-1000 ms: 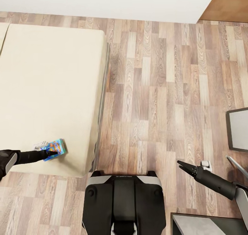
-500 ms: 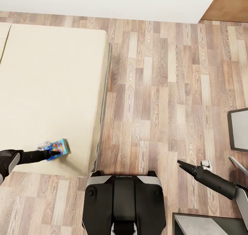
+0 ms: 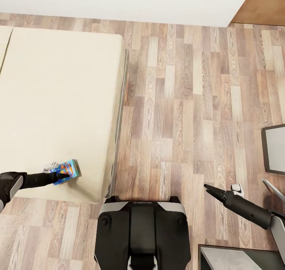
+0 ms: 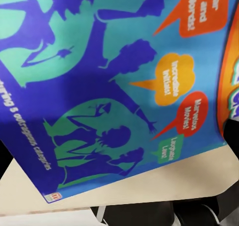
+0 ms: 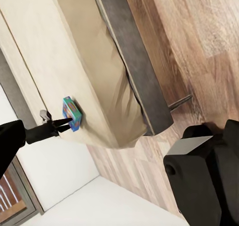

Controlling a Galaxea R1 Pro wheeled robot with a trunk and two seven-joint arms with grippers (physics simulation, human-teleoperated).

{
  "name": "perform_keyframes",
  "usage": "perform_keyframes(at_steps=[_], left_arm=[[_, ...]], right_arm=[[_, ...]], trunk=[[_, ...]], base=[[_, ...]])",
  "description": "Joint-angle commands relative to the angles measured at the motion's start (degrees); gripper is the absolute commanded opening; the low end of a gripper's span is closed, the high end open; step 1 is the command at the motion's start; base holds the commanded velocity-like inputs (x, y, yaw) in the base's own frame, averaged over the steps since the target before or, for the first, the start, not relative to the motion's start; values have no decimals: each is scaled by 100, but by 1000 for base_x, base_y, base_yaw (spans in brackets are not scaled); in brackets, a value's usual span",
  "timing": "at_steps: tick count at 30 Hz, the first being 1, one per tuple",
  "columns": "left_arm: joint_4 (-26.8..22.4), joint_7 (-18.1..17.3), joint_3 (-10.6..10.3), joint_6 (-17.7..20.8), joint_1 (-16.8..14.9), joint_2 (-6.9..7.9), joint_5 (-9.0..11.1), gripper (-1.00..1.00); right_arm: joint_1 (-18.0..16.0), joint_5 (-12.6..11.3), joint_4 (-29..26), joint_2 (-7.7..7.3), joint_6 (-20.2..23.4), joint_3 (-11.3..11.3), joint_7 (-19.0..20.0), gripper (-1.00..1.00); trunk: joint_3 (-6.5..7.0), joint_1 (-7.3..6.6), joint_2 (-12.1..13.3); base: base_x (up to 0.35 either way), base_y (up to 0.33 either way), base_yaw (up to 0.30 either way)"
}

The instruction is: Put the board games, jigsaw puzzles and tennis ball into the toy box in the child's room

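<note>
Slippage is looming: left gripper [image 3: 63, 176] is pinching the light blue board game [image 3: 66, 169] by one edge near the bed [image 3: 59, 103] corner, risking a fall floorward.

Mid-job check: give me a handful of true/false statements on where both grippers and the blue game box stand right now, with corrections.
1. The left gripper is at the light blue board game on the bed. True.
2. That game lies near the bed's far edge by the wall. False: it is near the bed's near corner, close to the robot.
3. The right gripper holds a puzzle. False: it holds nothing and hangs over the wooden floor.
4. A whitish object lies beside the blue game. True.
5. The blue game is on the floor. False: it is on the mattress.
</note>
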Motion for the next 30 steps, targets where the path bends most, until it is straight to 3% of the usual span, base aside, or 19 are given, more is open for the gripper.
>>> perform_keyframes(at_steps=[1,24,30], left_arm=[[-11,262,101,-25,-3,-5,-20,100],[-25,256,109,-19,-3,-4,-20,100],[-40,81,114,-16,-3,12,-26,100]], right_arm=[[-2,6,0,0,25,-5,20,100],[-7,7,-2,0,34,-1,30,100],[-9,7,-4,0,34,0,32,100]], trunk=[[-6,7,-7],[-6,7,-7],[-6,7,-7]], base=[[0,0,0],[0,0,0],[0,0,0]])
